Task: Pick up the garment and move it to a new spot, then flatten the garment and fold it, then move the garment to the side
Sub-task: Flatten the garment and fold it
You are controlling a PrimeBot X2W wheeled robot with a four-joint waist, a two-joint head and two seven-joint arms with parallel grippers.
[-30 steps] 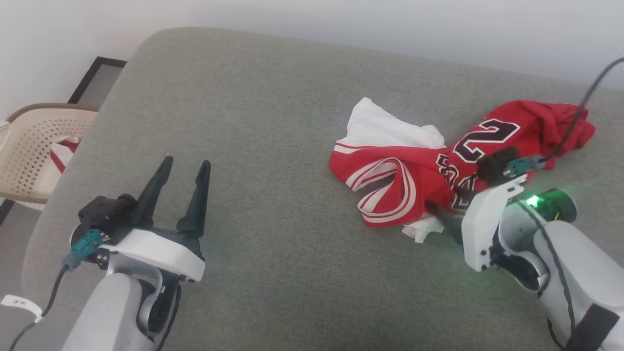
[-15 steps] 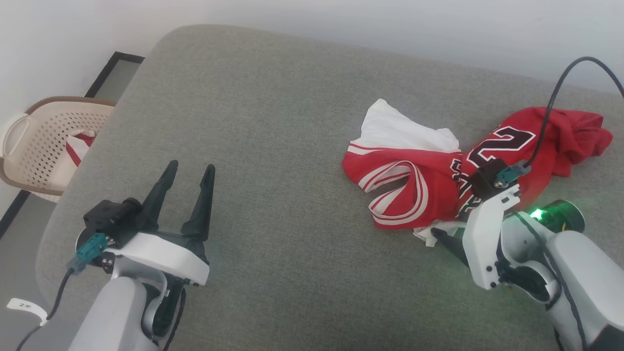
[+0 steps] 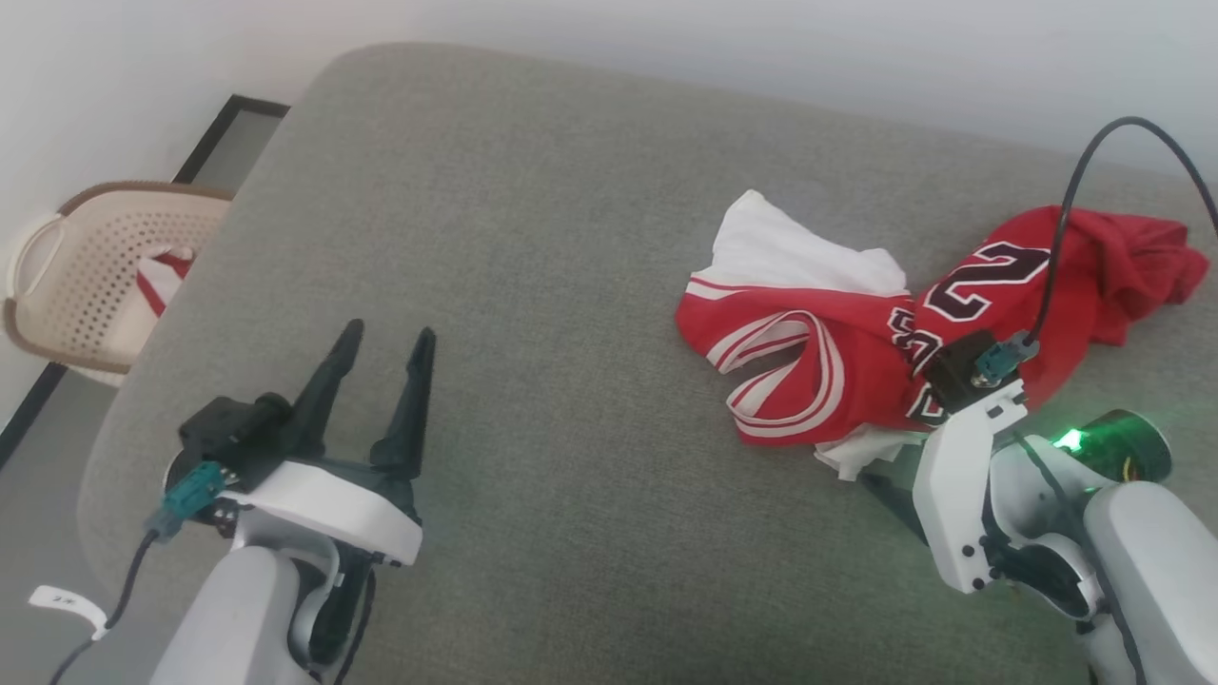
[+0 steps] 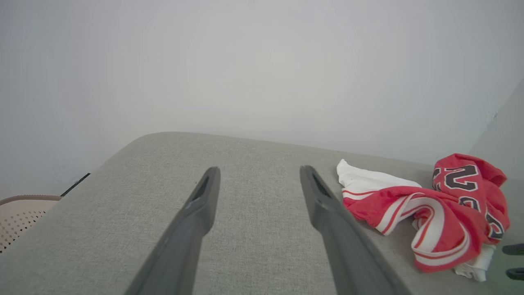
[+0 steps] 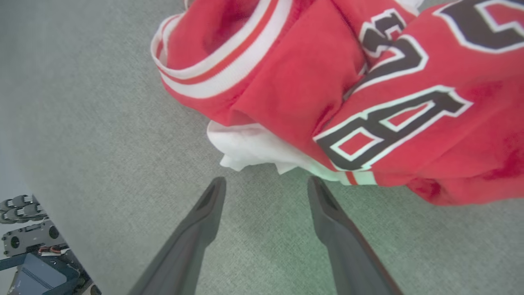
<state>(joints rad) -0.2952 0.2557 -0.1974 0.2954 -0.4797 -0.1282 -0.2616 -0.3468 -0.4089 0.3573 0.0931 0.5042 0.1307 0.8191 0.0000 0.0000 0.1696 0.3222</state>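
The garment point(image 3: 856, 352), a red jersey with white panels, striped trim and black numerals, lies crumpled on the right of a grey upholstered surface point(image 3: 571, 285). My right gripper point(image 5: 266, 180) is open, its tips just short of the garment's point(image 5: 307, 82) near white edge and not touching it. In the head view the right gripper point(image 3: 880, 479) is largely hidden behind its own wrist. My left gripper point(image 3: 388, 333) stands open and empty at the lower left, far from the garment. The left wrist view shows the left gripper point(image 4: 258, 169) over bare fabric, with the garment point(image 4: 442, 213) off to the right.
A beige perforated basket point(image 3: 86, 276) stands on the floor past the surface's left edge, holding a white cloth with red stripes point(image 3: 162, 276). A pale wall runs behind the surface. Dark equipment point(image 5: 32, 250) sits on the floor beyond the near edge.
The head camera has shifted, sliding the whole picture right. My right gripper has drawn back a little from the garment's near edge. The left gripper holds its pose.
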